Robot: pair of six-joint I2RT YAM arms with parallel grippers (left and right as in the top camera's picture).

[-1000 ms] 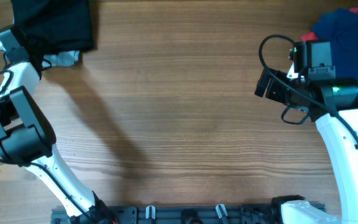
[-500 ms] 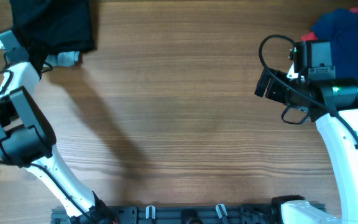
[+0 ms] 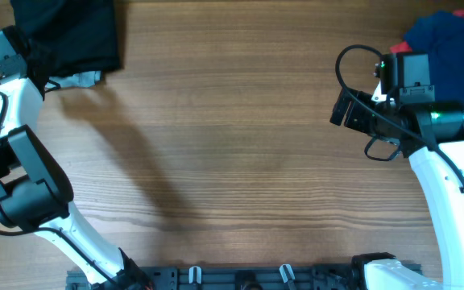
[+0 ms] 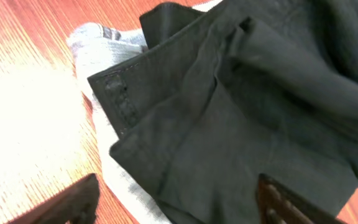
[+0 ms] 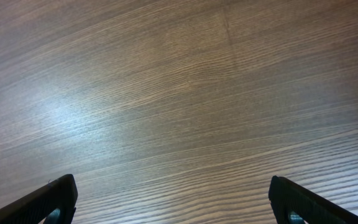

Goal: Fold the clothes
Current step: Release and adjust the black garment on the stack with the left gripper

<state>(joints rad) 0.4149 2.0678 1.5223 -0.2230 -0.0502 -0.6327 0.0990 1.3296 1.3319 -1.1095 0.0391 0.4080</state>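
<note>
The left arm (image 3: pixel 22 173) reaches along the left edge of the table (image 3: pixel 240 161) to its far left corner. The elbow is bent, and the left gripper (image 4: pixel 176 190) has its fingers spread wide. The right arm (image 3: pixel 445 177) rises by the right edge. The right gripper (image 5: pixel 171 190) is angled down toward the tabletop, jaws fully apart and empty.

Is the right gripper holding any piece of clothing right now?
No, the right gripper stands open over the bare wooden table, with no fabric between its jaws.
</note>
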